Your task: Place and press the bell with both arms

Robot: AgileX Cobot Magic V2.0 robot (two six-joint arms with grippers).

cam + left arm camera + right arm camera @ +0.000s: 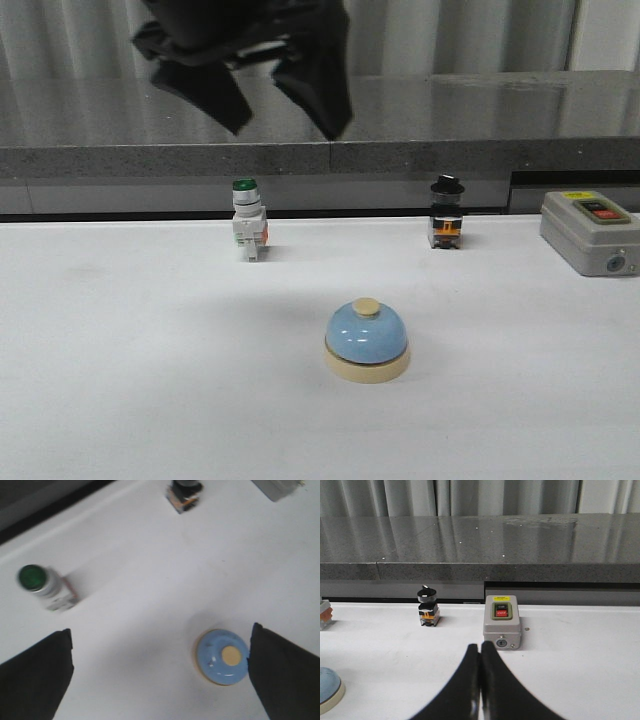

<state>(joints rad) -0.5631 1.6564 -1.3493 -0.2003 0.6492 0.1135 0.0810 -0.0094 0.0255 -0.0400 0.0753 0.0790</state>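
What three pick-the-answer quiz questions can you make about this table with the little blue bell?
1. Where does the bell sit?
A. On the white table, in front of the two small switches
B. On the grey box
C. Inside a tool

2. What colour is the left switch's cap?
A. Red
B. Green
C. Yellow

3. How are the right tool's fingers?
A. Wide apart
B. Pressed together, holding nothing
C. Clamped on the bell

Answers: 1 A, the front view shows it on the table nearer than both switches. 2 B, the cap looks green. 3 B, the right wrist view shows the fingers touching, nothing between.
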